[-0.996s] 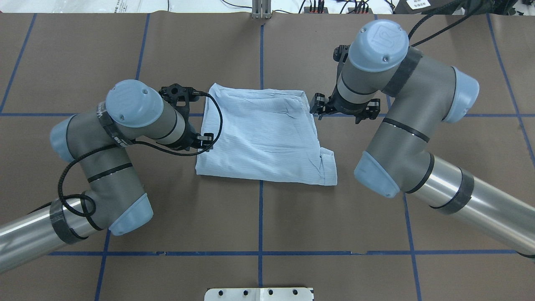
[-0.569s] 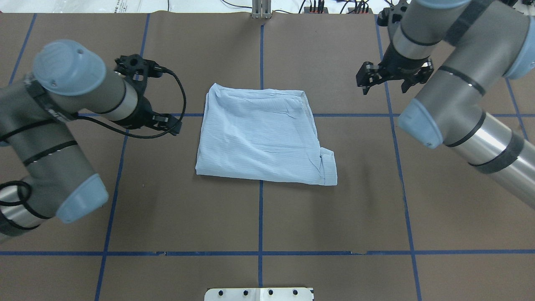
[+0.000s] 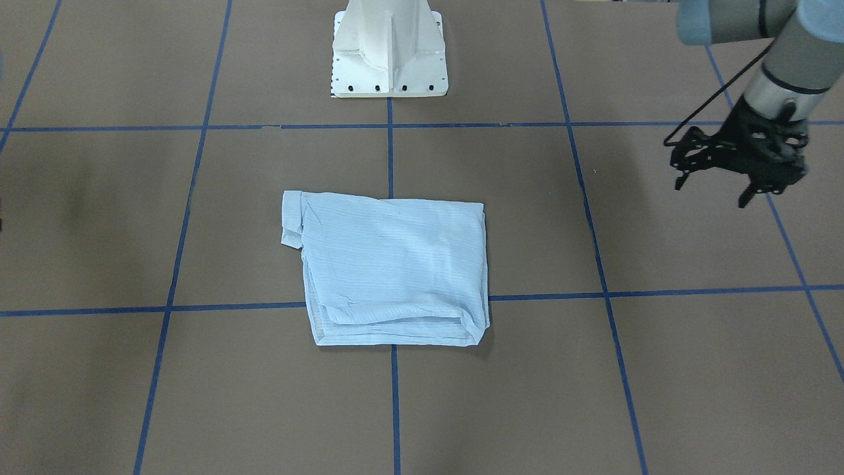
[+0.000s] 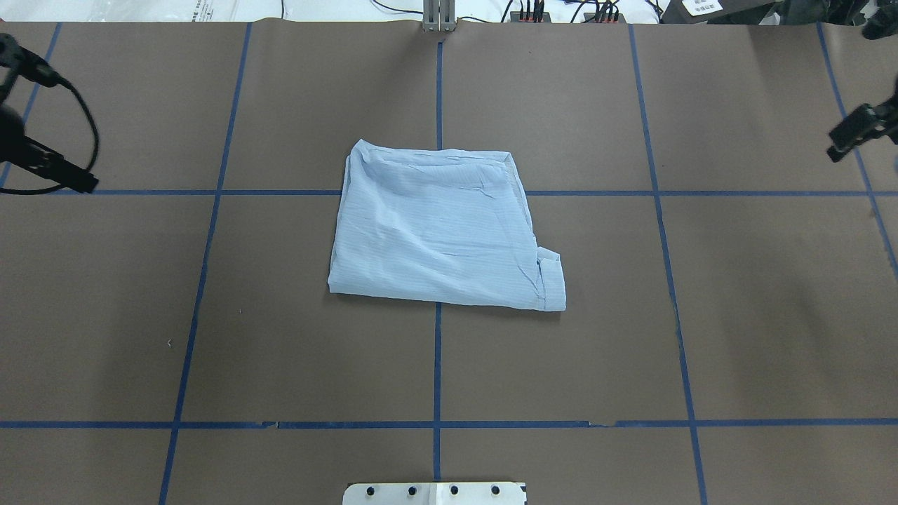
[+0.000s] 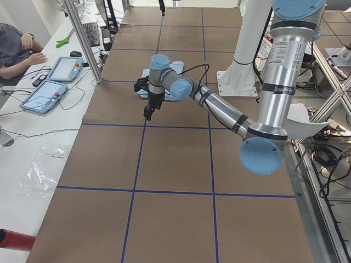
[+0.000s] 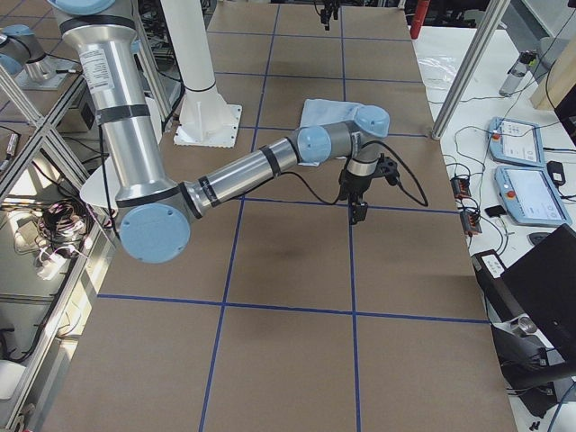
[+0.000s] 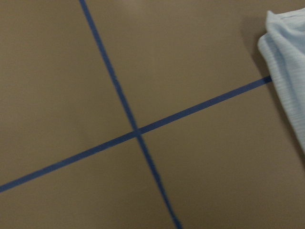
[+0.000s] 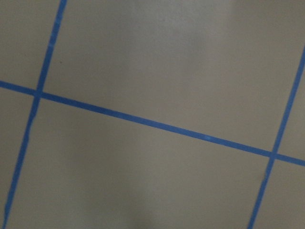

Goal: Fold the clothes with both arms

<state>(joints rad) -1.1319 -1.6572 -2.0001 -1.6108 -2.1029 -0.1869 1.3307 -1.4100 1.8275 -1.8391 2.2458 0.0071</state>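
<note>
The pale-blue striped shirt (image 4: 442,231) lies folded into a rough rectangle at the table's middle, with no gripper on it. It also shows in the front view (image 3: 395,270) and at the left wrist view's right edge (image 7: 286,71). My left gripper (image 3: 712,193) hangs open and empty far to the shirt's side, at the overhead view's left edge (image 4: 49,165). My right gripper (image 4: 852,133) is at the overhead view's right edge. Only one splayed finger shows, and it looks open and empty. The right wrist view shows only bare table.
The brown table cover carries a blue tape grid (image 4: 436,424). The white pedestal base (image 3: 389,53) stands at the robot's edge. Tablets (image 5: 55,82) and a seated person (image 5: 16,49) are at the operators' bench beyond the far edge.
Both arms have swung outward from the shirt's left and right edges to the table's sides. The shirt has stayed put.
</note>
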